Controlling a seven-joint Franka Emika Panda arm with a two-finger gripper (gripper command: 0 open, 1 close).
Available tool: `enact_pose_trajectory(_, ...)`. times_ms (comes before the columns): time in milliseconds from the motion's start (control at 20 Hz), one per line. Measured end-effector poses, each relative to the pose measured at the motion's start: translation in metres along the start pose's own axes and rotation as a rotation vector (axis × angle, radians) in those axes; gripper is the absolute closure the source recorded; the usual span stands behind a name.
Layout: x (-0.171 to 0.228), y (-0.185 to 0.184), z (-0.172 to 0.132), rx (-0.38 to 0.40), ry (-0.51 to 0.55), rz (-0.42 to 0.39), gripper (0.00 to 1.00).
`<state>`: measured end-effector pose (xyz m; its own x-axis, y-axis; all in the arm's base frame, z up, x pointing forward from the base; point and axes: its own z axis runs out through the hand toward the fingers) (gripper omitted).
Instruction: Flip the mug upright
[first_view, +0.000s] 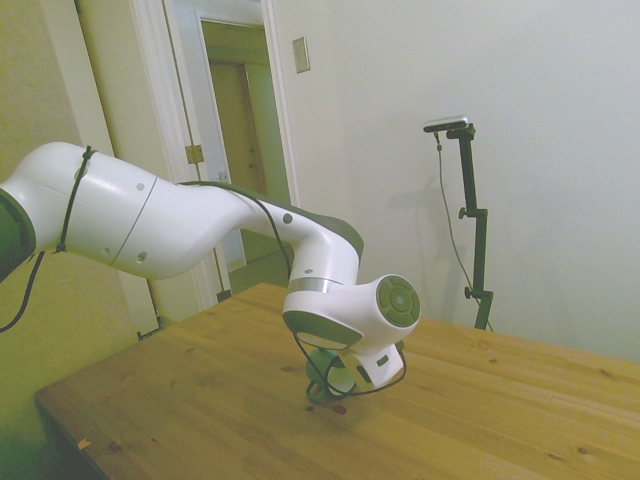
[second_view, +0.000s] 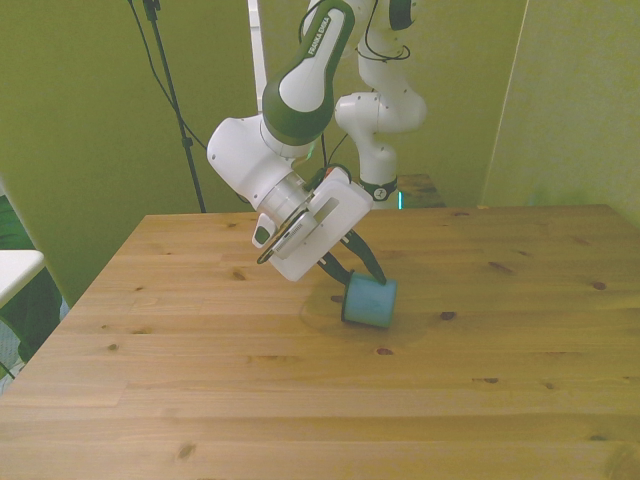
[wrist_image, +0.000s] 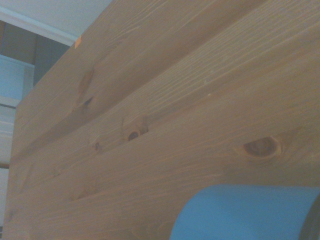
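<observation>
Pale green-tinted walls and a doorway stood behind a bare wooden bench (second_view: 200, 380), knotted and plank-jointed. At the tip of the white arm (second_view: 300, 90), the gripper (second_view: 358, 277) was tilted steeply, and its two dark fingers (second_view: 367, 268) reached down onto the upper end of the mug (second_view: 369, 302). Whether they had closed on its rim or wall could not be told: exactly where they would pinch was hidden by the mug's body, and the side view hid the fingertips behind the wrist.

The mug was directly below the fingertips, teal-blue, on its side. Whether its lower edge touched or only nearly touched the bench could not be told. The handle showed low on the mug in the side view. In the wrist view only a curved blue flank of the mug showed against the wood grain.

By my reading, the mug was not yet rotated, and whether the grasp was already made stayed open. The next move would call for making sure of the grasp and turning the wrist until the base sat flat under the fingers, then parting them and lifting straight away without nudging the small mug over.
</observation>
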<state>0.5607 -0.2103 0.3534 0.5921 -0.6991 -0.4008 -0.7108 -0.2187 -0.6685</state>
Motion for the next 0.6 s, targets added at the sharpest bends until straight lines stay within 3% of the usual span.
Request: enact_pose_trajectory(600, 0.001, -0.007, -0.019, -0.005, 0.04, -0.022, 1.0)
